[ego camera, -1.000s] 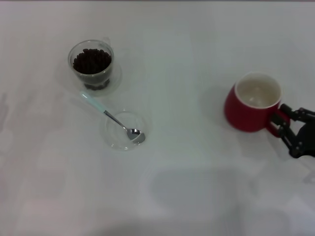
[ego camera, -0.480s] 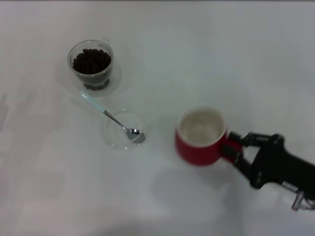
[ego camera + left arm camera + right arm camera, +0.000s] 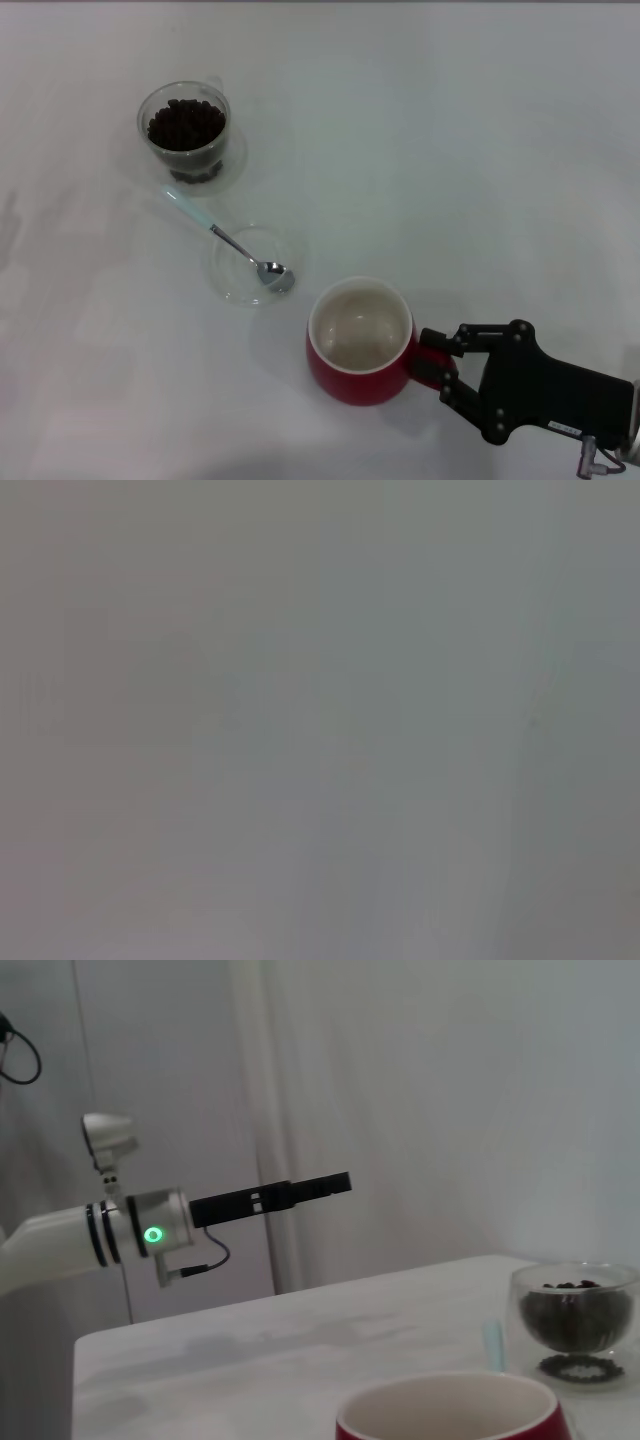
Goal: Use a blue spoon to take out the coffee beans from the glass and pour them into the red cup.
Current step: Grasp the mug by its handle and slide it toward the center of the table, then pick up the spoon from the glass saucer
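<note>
The red cup [image 3: 358,342] stands upright near the front of the table, cream inside and empty. My right gripper [image 3: 438,366] is shut on its red loop handle. The glass [image 3: 186,131] with the coffee beans [image 3: 186,123] stands at the back left. The blue spoon [image 3: 192,209] lies slanted with its silver bowl in a flat clear saucer [image 3: 232,285], between the glass and the cup. The right wrist view shows the cup's rim [image 3: 448,1402], the glass [image 3: 574,1332] and the spoon's handle tip [image 3: 492,1343]. My left gripper [image 3: 318,1186] shows far off there, held above the table's side.
The white table [image 3: 450,150] carries only these things. The saucer sits just left of the red cup, with a small gap between them. The left wrist view shows only a blank grey surface.
My right gripper has carried the red cup from the right side of the table leftward and toward the front, to beside the saucer. Glass, spoon and saucer have not moved.
</note>
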Controlling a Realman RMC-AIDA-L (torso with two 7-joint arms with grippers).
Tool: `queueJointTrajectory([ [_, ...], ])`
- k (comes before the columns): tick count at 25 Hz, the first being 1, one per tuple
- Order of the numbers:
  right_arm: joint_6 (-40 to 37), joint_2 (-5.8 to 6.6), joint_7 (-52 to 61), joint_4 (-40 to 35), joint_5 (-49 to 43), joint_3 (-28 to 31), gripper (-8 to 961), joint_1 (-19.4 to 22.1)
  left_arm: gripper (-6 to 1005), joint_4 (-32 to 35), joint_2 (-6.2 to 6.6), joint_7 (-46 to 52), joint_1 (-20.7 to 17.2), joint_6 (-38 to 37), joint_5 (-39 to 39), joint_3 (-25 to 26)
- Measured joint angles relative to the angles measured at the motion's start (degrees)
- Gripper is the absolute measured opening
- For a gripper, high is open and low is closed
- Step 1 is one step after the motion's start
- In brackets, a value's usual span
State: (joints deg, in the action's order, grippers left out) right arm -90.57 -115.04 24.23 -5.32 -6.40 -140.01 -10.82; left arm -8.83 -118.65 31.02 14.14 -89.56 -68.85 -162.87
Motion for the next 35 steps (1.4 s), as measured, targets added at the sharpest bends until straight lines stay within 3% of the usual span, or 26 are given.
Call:
queueJointTrajectory([
  [10,0.9,-0.07,-0.5,0.5,-0.4,-0.2,237,0.0,599,0.0,-0.09,-0.2,-0.2,-0.3,0.6,0.0],
  [16,-0.3,0.18,-0.6,0.8,-0.5,-0.1,348,0.1,600,0.2,-0.09,0.0,-0.3,-0.9,0.7,0.0],
  [20,-5.3,0.28,-0.5,2.8,0.1,0.1,422,0.1,600,0.8,-0.21,2.9,-0.4,-2.7,1.8,0.0],
  [26,-17.8,1.02,-0.3,7.6,0.5,1.4,498,-0.6,602,2.9,-0.07,18.0,0.0,-3.1,5.6,0.0],
  [29,-22.5,1.81,-0.4,9.0,0.8,3.5,711,-0.8,604,3.8,-0.14,26.3,0.4,-1.9,8.2,0.0],
  [35,-28.1,3.35,-0.6,9.6,1.1,6.7,711,-1.5,604,6.2,-0.24,48.0,2.5,5.4,16.4,0.0],
])
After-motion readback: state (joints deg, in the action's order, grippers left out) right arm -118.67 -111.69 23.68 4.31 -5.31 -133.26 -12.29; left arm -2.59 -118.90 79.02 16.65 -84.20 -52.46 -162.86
